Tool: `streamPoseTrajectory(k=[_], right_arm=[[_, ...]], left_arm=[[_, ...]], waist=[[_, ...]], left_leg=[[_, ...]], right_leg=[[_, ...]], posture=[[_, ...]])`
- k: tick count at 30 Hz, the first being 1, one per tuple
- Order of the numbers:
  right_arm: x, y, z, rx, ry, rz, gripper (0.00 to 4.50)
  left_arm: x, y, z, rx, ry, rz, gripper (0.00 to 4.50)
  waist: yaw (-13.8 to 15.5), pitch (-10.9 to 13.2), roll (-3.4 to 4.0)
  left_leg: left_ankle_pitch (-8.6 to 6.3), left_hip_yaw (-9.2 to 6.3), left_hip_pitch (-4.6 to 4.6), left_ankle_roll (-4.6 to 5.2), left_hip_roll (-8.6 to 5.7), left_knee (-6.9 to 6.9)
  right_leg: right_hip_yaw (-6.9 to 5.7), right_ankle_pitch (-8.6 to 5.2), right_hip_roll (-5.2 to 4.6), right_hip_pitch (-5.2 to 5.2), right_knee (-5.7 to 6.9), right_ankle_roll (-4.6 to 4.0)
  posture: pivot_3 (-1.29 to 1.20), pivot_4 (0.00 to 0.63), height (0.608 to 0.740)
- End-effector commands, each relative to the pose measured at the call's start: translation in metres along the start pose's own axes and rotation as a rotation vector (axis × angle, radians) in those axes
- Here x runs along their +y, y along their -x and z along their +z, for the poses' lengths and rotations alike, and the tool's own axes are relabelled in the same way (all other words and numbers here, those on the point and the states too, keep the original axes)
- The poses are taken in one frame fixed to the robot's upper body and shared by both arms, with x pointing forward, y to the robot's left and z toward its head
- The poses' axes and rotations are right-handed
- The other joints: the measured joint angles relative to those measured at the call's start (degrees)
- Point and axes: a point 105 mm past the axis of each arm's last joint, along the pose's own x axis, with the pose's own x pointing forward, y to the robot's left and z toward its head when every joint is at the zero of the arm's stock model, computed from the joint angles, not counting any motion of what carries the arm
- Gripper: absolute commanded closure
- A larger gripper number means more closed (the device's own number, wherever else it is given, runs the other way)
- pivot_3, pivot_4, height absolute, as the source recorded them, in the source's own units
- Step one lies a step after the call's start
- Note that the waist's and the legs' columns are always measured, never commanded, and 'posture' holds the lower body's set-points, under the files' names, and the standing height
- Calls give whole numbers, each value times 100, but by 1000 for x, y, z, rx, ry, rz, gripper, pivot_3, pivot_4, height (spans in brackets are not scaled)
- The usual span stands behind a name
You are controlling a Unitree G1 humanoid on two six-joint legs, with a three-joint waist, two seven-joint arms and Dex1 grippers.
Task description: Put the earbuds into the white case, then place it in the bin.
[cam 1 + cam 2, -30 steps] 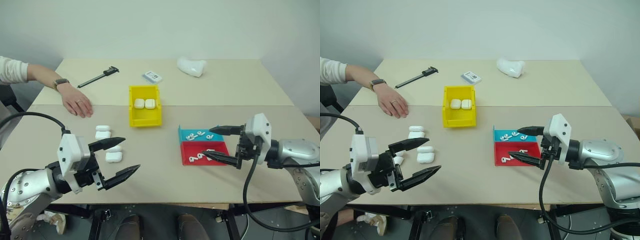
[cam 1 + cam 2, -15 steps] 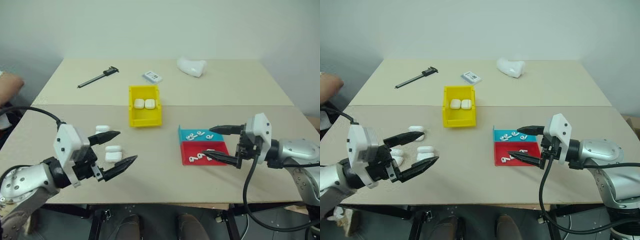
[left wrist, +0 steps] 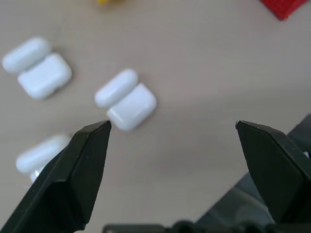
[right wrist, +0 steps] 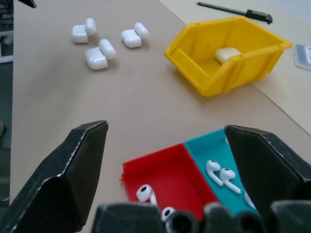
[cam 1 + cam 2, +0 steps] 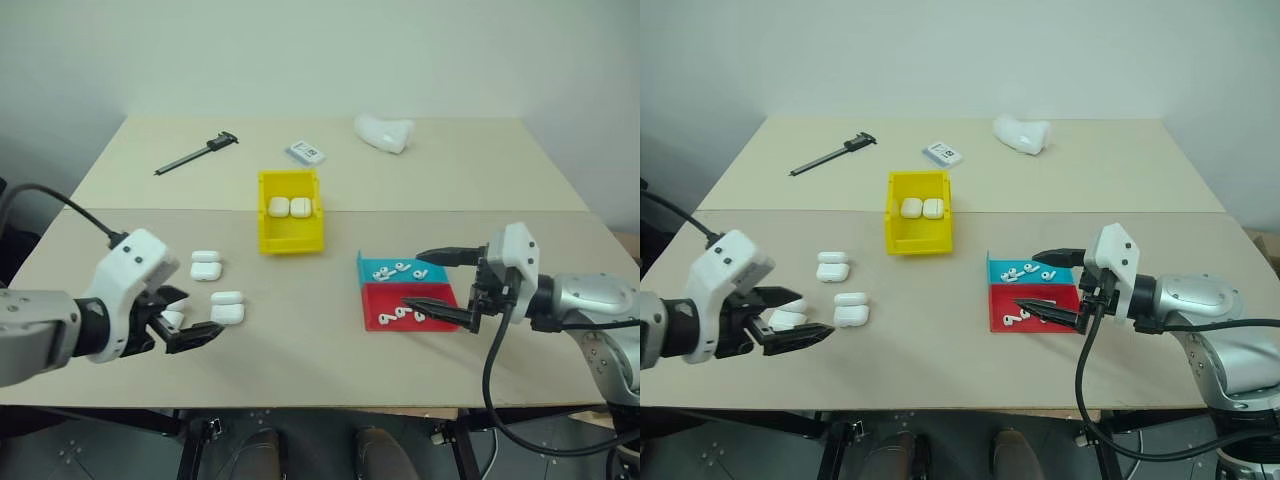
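Several earbuds (image 5: 402, 268) lie in a blue tray (image 5: 380, 272) and a red tray (image 5: 438, 296) at the right. My right gripper (image 5: 412, 280) hovers open over these trays, holding nothing. Three white cases rest with lids open on the left: one (image 5: 206, 265) farther back, one (image 5: 227, 307) nearer, one (image 5: 172, 318) partly hidden by my left gripper (image 5: 203, 311). That gripper is open, tilted down just left of the nearer case (image 3: 127, 99). The yellow bin (image 5: 268, 236) stands mid-table with two shut cases (image 5: 289, 208) inside.
A black caliper (image 5: 197, 153), a small printed card (image 5: 305, 152) and a lumpy white object (image 5: 384, 132) lie on the far half of the table. A seam runs across the table beneath the bin.
The person's hand has drawn back off the table at the left. My left gripper swung left and tipped down toward the open cases. The right gripper stayed put.
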Motion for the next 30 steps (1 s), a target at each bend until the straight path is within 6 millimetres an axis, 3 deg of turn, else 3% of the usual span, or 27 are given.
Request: streamPoseTrajectory(k=[1, 8, 12, 21, 30], right_arm=[[2, 3, 12, -41, 43, -18, 0], [5, -3, 12, -72, 29, -21, 0], [10, -8, 10, -89, 18, -21, 0], [18, -14, 14, -119, 2, -24, 0], [25, -12, 18, -113, 11, -11, 0]], left_arm=[[20, 15, -3, 109, 166, 71, 15], [56, 14, -10, 106, 340, 211, 15], [55, 9, -19, 168, 341, 208, 15], [71, -27, -23, 158, 427, 278, 15], [81, -59, -33, 283, 362, 309, 15]], waist=[[-3, 2, -3], [14, 3, -2], [28, 4, -5], [89, 5, -8], [133, 5, -12]], left_leg=[[0, -1, 2, 0, 2, -1], [3, 24, 11, -7, -2, -2], [6, 37, -1, -14, -3, -7], [14, 35, 5, -32, -6, -13], [16, 30, -4, -34, -10, -12]], right_leg=[[-1, -1, 3, 0, 2, -2], [-3, -3, 2, 4, 3, -8], [-6, -4, 1, -5, 0, -10], [-8, -2, 2, 4, 0, -14], [-9, -2, 5, -2, 0, -13]], posture=[[0, 150, 740], [0, 150, 740], [0, 150, 740], [0, 150, 740], [0, 150, 740]])
